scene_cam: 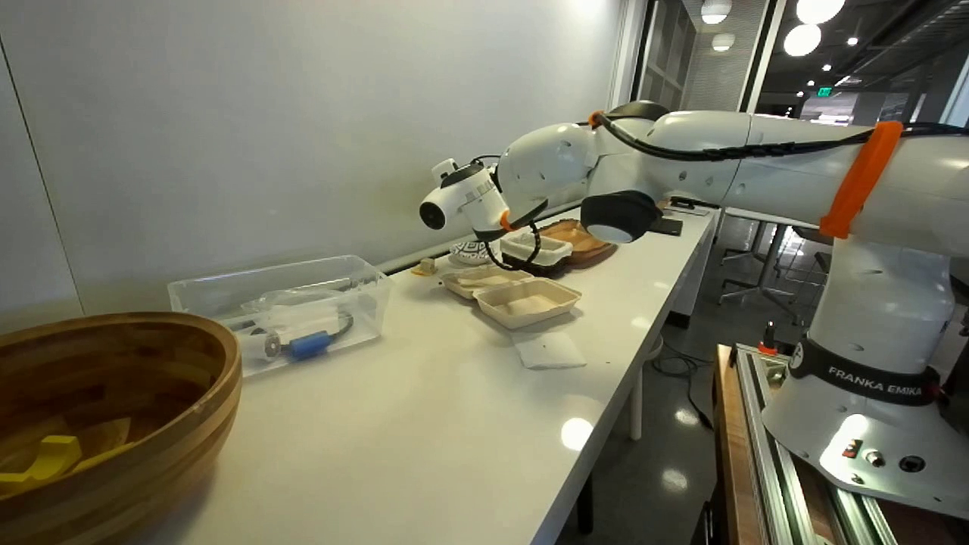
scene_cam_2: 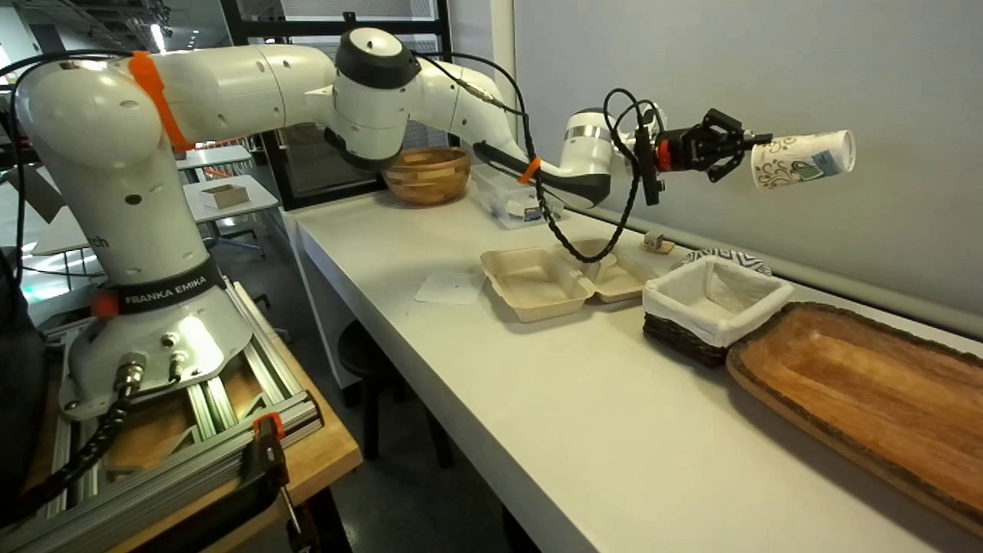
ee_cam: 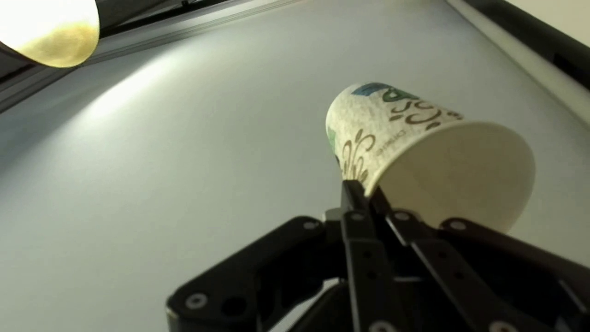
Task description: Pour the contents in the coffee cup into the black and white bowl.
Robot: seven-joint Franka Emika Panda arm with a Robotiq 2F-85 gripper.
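My gripper [scene_cam_2: 762,140] is shut on the rim of the coffee cup [scene_cam_2: 795,161], a white paper cup with brown swirls and a green and blue print. The cup lies nearly sideways in the air, high above the table near the wall. In the wrist view the fingertips [ee_cam: 367,191] pinch the wall of the cup [ee_cam: 392,120], and its open mouth faces the camera. No lid or contents show inside. The black and white bowl [scene_cam_2: 728,256] stands on the table below, partly hidden behind a lined basket; it also shows in an exterior view [scene_cam: 471,253]. The cup is hidden in that view.
A white-lined dark basket [scene_cam_2: 686,315] and a long wooden tray [scene_cam_2: 868,384] stand close to the bowl. An open takeout box [scene_cam_2: 537,284] and a napkin [scene_cam_2: 451,288] lie nearby. A clear bin [scene_cam: 280,284] and large wooden bowl [scene_cam: 204,424] stand farther along. A wall [scene_cam_2: 729,69] runs behind.
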